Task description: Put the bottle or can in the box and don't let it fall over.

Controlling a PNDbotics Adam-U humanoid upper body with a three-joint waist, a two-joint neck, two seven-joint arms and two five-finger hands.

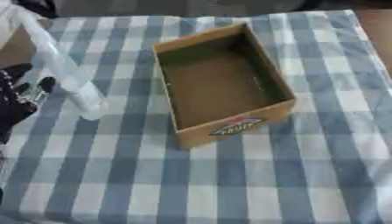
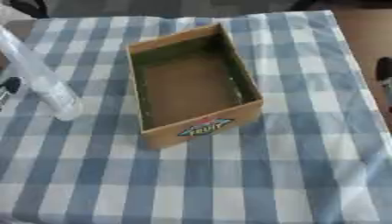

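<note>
Left eye view: left hand clamps bottle left of box; checked cloth lies open in front.

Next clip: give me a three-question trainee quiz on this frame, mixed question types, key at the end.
1. True or false: the bottle already stands inside the box.
2. Which side of the box is the bottle on? A) robot's left B) robot's right C) inside it
3. Fill in: the tablecloth has a blue and white ____ pattern.

Key:
1. False; the clear bottle is tilted beside the box, by the left hand, and the box holds nothing.
2. A.
3. Checked.
</note>
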